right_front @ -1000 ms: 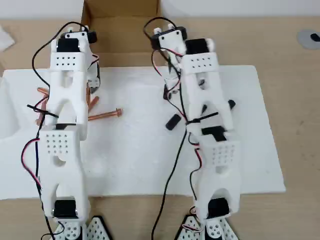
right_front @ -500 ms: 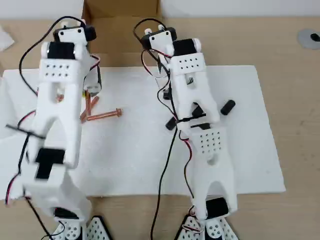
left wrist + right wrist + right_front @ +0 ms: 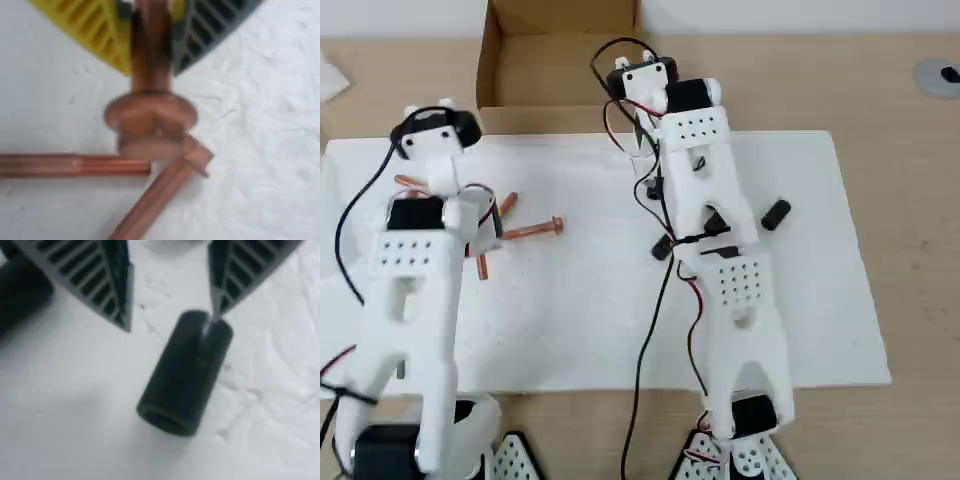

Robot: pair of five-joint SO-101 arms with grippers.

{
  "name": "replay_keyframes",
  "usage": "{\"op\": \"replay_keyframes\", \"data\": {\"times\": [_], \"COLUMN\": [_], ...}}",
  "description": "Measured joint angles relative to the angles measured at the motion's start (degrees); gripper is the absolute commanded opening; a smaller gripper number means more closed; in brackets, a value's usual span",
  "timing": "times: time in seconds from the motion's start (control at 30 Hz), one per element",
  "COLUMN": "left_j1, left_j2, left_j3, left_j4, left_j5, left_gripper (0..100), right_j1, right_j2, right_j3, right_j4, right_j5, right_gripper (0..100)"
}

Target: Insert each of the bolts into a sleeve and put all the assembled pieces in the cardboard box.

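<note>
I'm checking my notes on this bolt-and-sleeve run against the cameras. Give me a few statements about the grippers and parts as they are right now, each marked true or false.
1. The left gripper is shut on a copper bolt. True.
2. The right gripper grips a black sleeve. False: it is open, and the sleeve lies on the foam sheet under its spread fingers.
3. A loose bolt lies inside the cardboard box. False: it lies on the foam sheet.
4. A second sleeve lies on the foam sheet beside the right arm. True.
</note>
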Motion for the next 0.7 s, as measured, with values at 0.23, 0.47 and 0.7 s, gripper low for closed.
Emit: {"op": "replay_keyframes", "data": {"times": [0.23, 0.47, 0.7], "left_j1": [-0.2, -0.2, -0.2], "left_j2": [-5.3, -8.5, -10.9], "left_j3": [4.4, 7.0, 8.8], "left_j4": [-0.8, -0.8, -0.8], "left_j5": [0.1, 0.1, 0.1], "left_gripper": [1, 1, 1], "right_j1": [-1.1, -1.4, -1.4], "right_j2": [2.9, 2.9, 2.9], "right_j3": [0.0, 0.0, 0.0], "right_j4": [0.0, -0.6, -1.7], "right_j5": [-6.8, -7.7, -7.9], "right_gripper": [13.4, 13.4, 13.4]}}
